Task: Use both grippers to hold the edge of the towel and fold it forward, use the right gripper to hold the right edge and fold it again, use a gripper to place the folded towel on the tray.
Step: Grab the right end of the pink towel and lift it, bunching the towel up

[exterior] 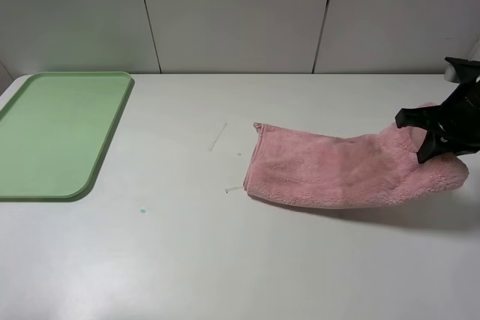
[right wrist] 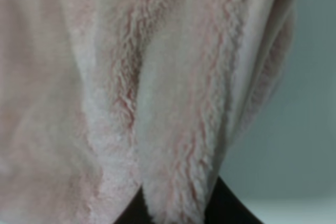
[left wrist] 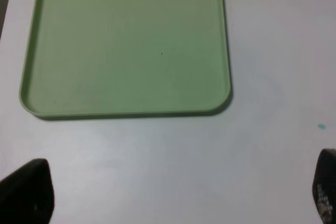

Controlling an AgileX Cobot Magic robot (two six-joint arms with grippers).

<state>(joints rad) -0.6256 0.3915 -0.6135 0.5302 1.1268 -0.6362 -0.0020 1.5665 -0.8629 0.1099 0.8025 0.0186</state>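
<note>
Right jaws pinch the towel (exterior: 337,174) by its right edge; soft and limp, it sags. Left jaws gape.

White table (exterior: 225,275) filling the lower view, softly and evenly lit; pale wall panels (exterior: 232,13) at 12 o'clock, split by two dark seams (exterior: 148,16); tiny teal speck (exterior: 142,210) at 8 o'clock

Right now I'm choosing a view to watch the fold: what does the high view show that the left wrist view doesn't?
Only the high view: the towel, its right end held up by the right gripper, shut on it. Only the left wrist view: the left gripper, open, above the table. Both: the tray and the table.
</note>
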